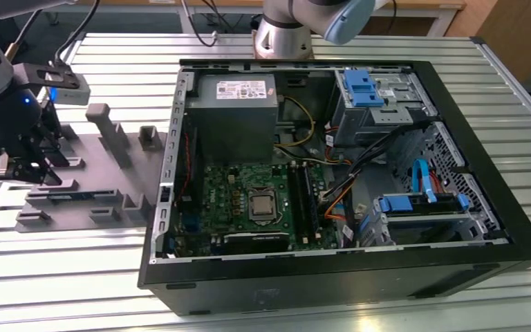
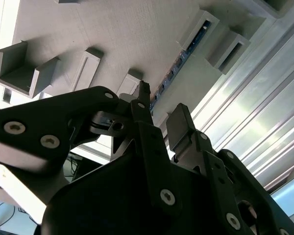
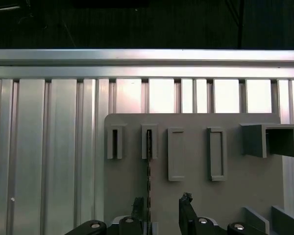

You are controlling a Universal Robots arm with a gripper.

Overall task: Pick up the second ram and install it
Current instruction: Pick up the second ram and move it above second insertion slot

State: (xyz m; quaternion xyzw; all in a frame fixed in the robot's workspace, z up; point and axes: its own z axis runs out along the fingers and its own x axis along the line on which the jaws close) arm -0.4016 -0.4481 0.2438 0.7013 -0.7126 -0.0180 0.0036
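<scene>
Our gripper [image 3: 161,210] hangs open over the fixture [image 3: 259,186] at the exterior view's left. The ram [image 3: 148,166] stands on edge in its slot, in line between the fingers [image 3: 187,210], nearer one. A clean grip, we judge, needs centring on it first.

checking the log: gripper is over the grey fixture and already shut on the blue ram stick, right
Not shut. The gripper is over the grey fixture, but the first wrist view shows its fingers apart, with the blue ram stick standing on edge in the fixture's slot.
</scene>
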